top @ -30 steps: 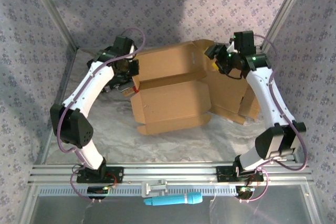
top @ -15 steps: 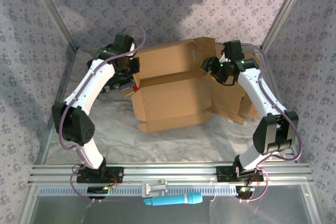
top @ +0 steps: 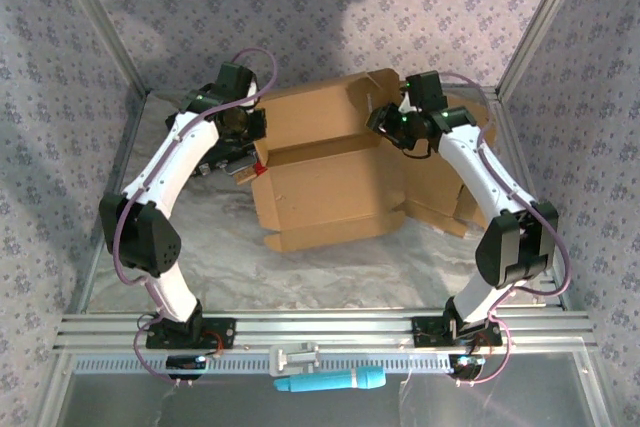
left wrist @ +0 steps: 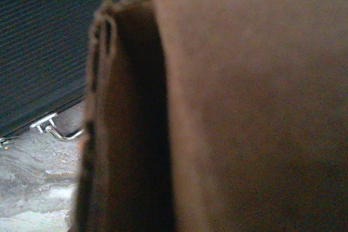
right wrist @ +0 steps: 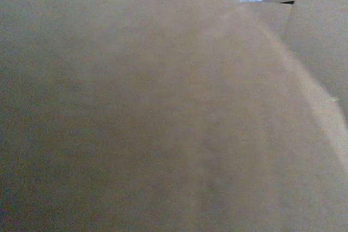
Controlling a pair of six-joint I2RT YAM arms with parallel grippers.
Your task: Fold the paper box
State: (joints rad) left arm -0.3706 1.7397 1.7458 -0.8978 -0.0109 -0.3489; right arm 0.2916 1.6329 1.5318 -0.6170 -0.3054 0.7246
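1. Box position. The box (top: 330, 187) lay on the table (top: 330, 272) at mid-field, between my two arms. It was brown cardboard, partly formed. The long front panel faced up and toward my bases. A back panel stood behind it, and loose flaps spread on the table at the right end.

2. Left gripper. My left gripper (top: 248, 147) was at the box's left end, its jaws closed on the end wall there. In the left wrist view the cardboard (left wrist: 244, 107) ran edge-on, close to the lens, with a dark fold beside it. Marbled table (left wrist: 32, 188) and a small metal hook (left wrist: 51, 129) showed at lower left.

3. Right gripper. My right gripper (top: 385, 122) was at the lower right end of the back panel, against the cardboard. Blurred cardboard (right wrist: 136, 107) lay close against the right wrist camera. I could not tell whether these jaws were open or closed.

4. Other items. A blue tool (top: 330, 381) lay on the rail below my bases, well apart from the box.
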